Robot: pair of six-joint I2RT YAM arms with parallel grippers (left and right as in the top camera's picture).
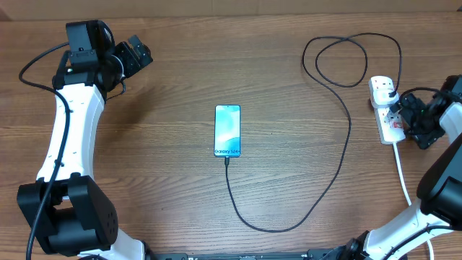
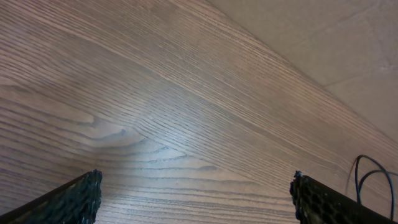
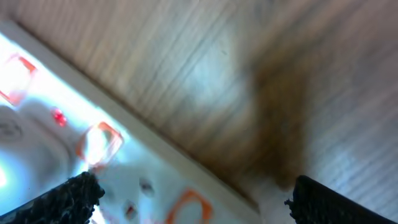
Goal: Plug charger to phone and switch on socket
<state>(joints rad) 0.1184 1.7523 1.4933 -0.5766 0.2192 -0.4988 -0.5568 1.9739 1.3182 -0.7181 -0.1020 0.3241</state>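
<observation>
**A:** Overhead first. Where does everything lie?

**B:** The phone (image 1: 227, 131) lies flat with its screen lit, mid-frame on the wooden table (image 1: 166, 188). The charger cable (image 1: 328, 180) meets its lower edge and sweeps down and right. It climbs the right side, loops at the upper right and ends in a white plug (image 1: 388, 89). That plug sits in the white power strip (image 1: 382, 108) at the right edge. The strip's white cord (image 1: 399, 170) trails down the frame.

**A:** So the phone end is in?

**B:** It looks joined, but whether the tip is fully seated is too small to tell.

**A:** And the arms?

**B:** The left gripper (image 1: 144, 53) hangs at the upper left, well apart from everything, jaws spread and empty. I judge it is parked there to leave the strip to the other arm. The right gripper (image 1: 397, 115) sits just beside the strip, likely lined up to press a switch.

**A:** Left wrist view?

**B:** There is bare wood between two widely parted fingers (image 2: 74, 199). A bit of the cable loop shows at the lower right.

**A:** Right wrist view?

**B:** It's blurred. The strip fills the lower left, with its red-outlined switches (image 3: 99, 143) close under the camera. The fingers (image 3: 323, 199) stand wide apart with nothing between them. There's a small red spot, but I can't tell whether it is a lamp, so I'd call the socket not yet confirmed on.
</observation>
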